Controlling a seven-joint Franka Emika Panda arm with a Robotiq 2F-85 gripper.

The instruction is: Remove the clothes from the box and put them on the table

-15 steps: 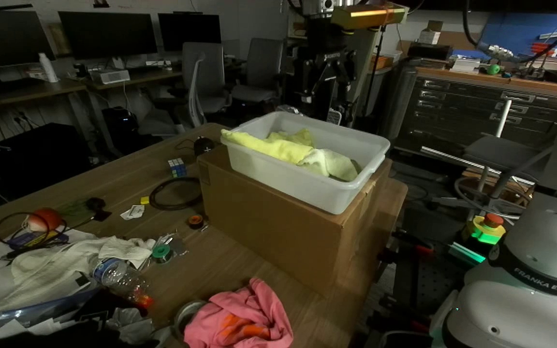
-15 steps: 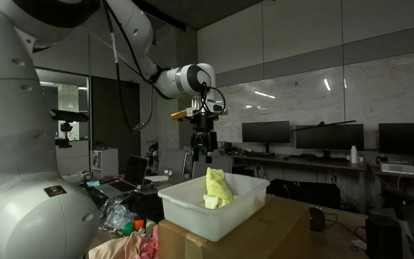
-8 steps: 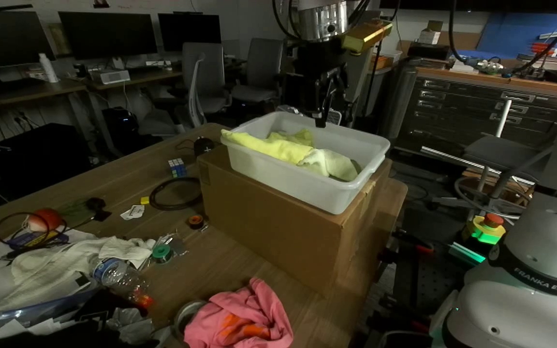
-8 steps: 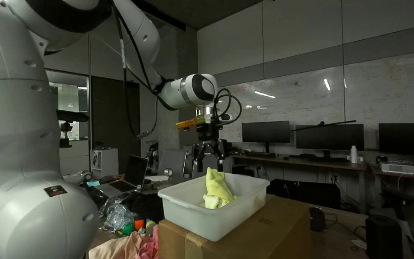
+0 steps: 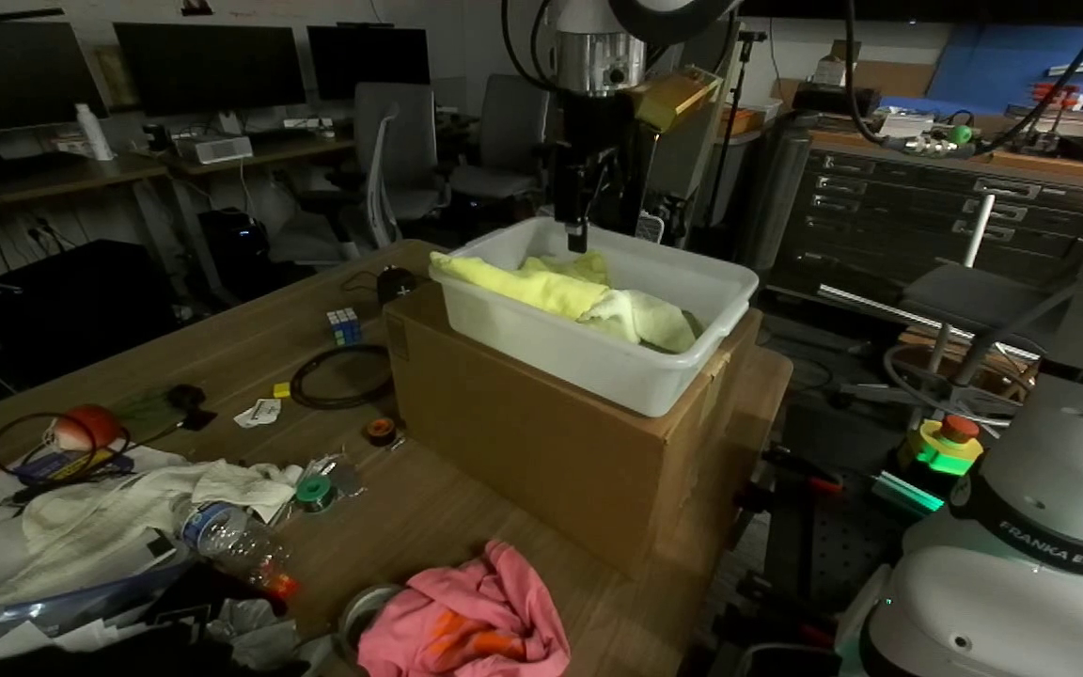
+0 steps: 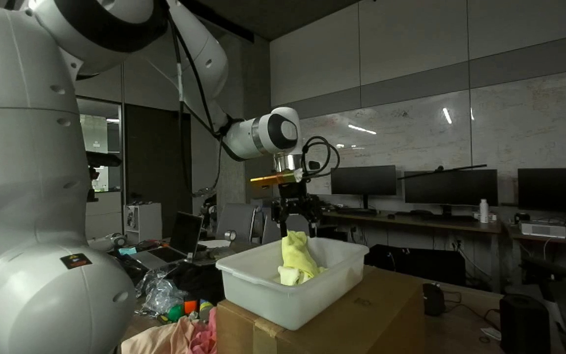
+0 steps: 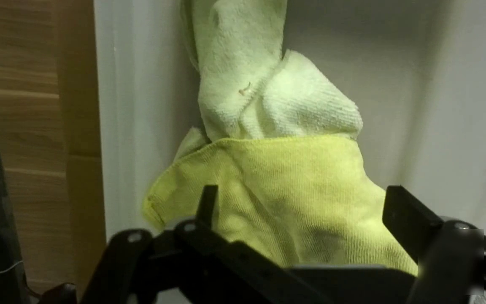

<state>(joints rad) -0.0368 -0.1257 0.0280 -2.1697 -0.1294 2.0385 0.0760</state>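
Cloth is about the most forgiving stuff to grab imo; the yellow cloth (image 7: 293,181) looks like towelling, so I'd bet on light, floppy, more grippy than slick, nothing to break; it's lying in the white tub (image 6: 263,295), bunched against a paler cloth (image 7: 234,63), and the tub sits on a cardboard box (image 5: 523,442) on the table (image 5: 400,536); gripper (image 7: 303,192) is over the yellow with its fingers (image 7: 411,217) well apart and nothing pinched that I can see from where I'm standing; I'd pick a raised fold near the middle and take a thick wad, since soft stuff just squashes flat if you poke it and a thin edge could peel out on the lift; paler one might come along for the ride, can't tell if they're tangled or all one piece

Funny how the views differ; wrist view shows the finger spread straight on, plus a dark patch (image 7: 325,245) on the yellow (stain or shadow) that I can't make out in either exterior view; what it hides is height; in an exterior view the yellow peak (image 6: 294,242) pokes up at the tub's far rim just beside the fingertips, touching or not I can't say; and the pink cloth (image 5: 471,611) on the table shows in both exterior views while the wrist view misses it
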